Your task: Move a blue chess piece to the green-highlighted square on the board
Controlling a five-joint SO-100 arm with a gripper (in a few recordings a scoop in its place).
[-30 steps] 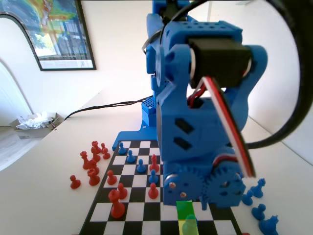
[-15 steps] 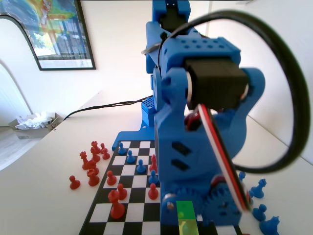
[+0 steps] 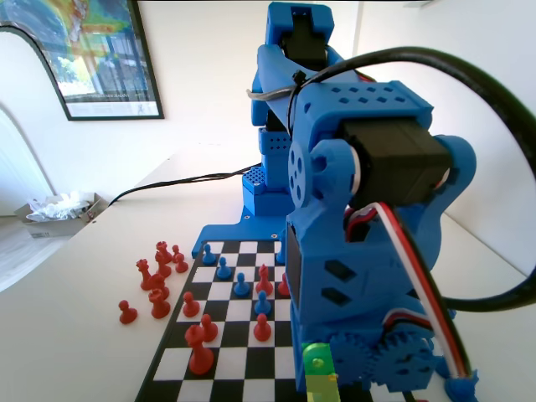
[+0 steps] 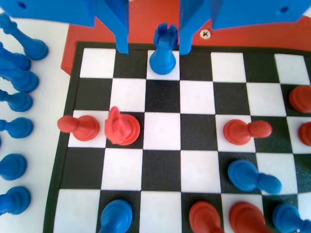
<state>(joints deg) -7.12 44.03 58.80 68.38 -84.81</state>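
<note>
Fixed view: blue arm [image 3: 368, 251] fills centre-right, hides right half of board [image 3: 226, 335] and most pieces there. Green-highlighted square [image 3: 318, 358] partly masked by arm's gears; yellow-tinted patch below it cut by bottom edge, piece shape unreadable.

Wrist view: gripper [image 4: 148, 29] jaws cut by top edge. Blue chess piece [image 4: 163, 48] between them; contact indeterminate. Pieces at bottom and right edges cropped.

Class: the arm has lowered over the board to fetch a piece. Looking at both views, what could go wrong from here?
1. The tool is open astride the blue chess piece; closing off-centre could tip it.
2. The red knight and red pawn stand close by; a low carry might topple them.
</note>
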